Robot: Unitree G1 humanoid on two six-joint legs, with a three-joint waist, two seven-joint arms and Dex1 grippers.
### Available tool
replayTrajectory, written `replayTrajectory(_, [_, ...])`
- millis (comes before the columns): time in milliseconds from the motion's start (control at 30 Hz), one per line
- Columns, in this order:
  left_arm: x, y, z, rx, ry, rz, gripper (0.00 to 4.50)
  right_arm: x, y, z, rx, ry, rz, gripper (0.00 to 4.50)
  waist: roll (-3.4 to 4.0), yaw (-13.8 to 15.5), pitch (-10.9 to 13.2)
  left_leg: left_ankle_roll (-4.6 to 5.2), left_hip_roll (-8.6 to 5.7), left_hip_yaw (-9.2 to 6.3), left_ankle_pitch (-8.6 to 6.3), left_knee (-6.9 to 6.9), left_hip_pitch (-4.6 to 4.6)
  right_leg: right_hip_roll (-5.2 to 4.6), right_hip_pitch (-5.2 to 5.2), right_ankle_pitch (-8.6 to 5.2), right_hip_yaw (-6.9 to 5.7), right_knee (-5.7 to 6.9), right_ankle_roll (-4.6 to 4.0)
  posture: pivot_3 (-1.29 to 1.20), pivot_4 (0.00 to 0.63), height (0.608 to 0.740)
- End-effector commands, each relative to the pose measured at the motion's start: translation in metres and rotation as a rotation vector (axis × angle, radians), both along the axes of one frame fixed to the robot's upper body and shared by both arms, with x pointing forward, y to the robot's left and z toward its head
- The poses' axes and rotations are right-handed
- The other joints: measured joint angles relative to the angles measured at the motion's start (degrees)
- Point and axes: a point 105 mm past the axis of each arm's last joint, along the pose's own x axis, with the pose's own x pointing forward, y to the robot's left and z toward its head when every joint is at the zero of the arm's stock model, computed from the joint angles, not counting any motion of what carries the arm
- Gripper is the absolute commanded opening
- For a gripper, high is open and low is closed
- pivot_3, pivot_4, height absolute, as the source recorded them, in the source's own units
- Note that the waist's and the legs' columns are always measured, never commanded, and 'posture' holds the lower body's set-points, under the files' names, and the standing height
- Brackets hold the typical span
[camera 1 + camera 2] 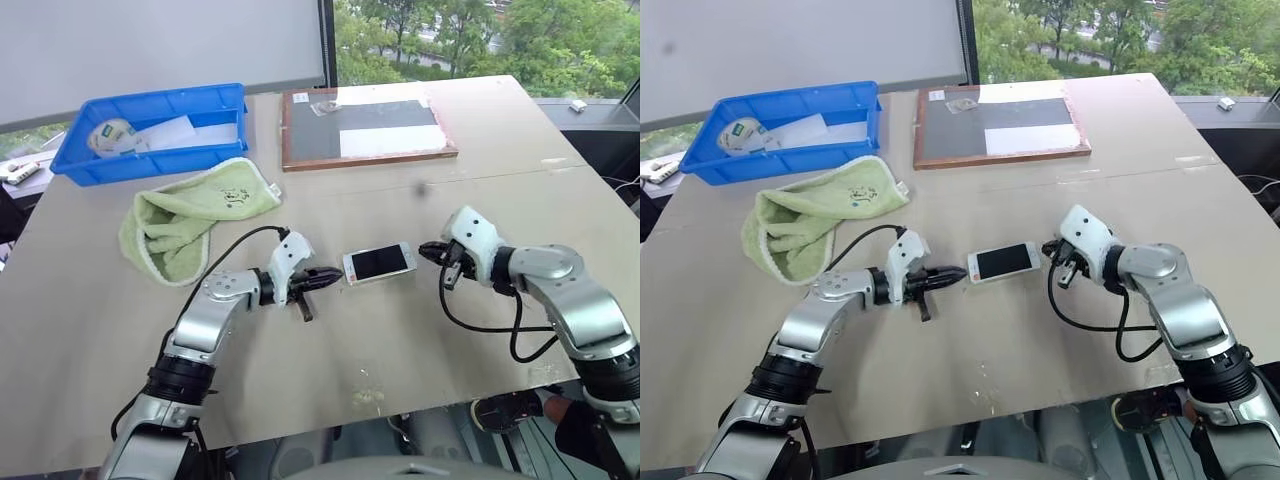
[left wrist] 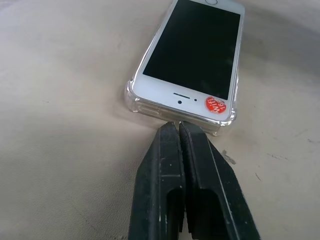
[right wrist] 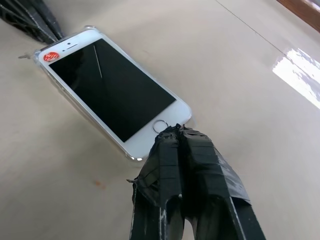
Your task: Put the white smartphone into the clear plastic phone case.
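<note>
The white smartphone (image 1: 380,263) lies flat on the table, screen up, a red sticker near its earpiece. It sits inside the clear plastic phone case (image 2: 131,94), whose glinting rim and bulged corners wrap its edges. My left gripper (image 1: 335,279) is shut and holds nothing. Its tips (image 2: 176,125) are right against the case's earpiece end. From the other side my right gripper (image 1: 425,250) comes in, shut too and holding nothing. Its tips (image 3: 172,131) are at the home-button end, overlapping that edge in the right wrist view.
A green towel (image 1: 190,215) lies behind my left arm, with a blue bin (image 1: 140,165) of small items beyond it. A dark wood-framed board (image 1: 365,128) lies at the back centre. The table's front edge runs close below both arms.
</note>
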Motion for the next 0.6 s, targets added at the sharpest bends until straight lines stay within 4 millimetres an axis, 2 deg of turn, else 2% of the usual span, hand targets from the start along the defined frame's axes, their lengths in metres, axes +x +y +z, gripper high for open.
replayTrajectory(33, [-0.005,-0.004,0.007,-0.041,0.008,-0.035,0.08,-0.003,-0.001,0.007,-0.005,-0.033,0.008,0.00,0.00,0.0,0.0,0.00,0.00,0.01,0.00,0.00,0.00,0.00,0.00,0.00,0.00,0.00,0.00,0.00,0.150,0.740])
replayTrajectory(433, [-0.003,-0.007,0.009,-0.041,0.021,-0.049,0.08,0.006,0.007,-0.018,-0.134,-0.020,0.055,0.00,-0.01,0.0,0.0,0.00,0.00,0.12,0.00,0.01,0.00,0.00,0.00,0.00,-0.01,0.00,0.00,0.00,0.150,0.740])
replayTrajectory(600, [0.002,-0.008,0.011,-0.043,0.022,-0.042,0.08,0.000,0.026,-0.020,-0.101,-0.003,0.141,0.00,-0.02,0.0,0.0,0.00,0.00,0.12,0.00,0.00,-0.02,0.00,-0.01,0.00,-0.02,0.00,0.00,0.00,0.150,0.740])
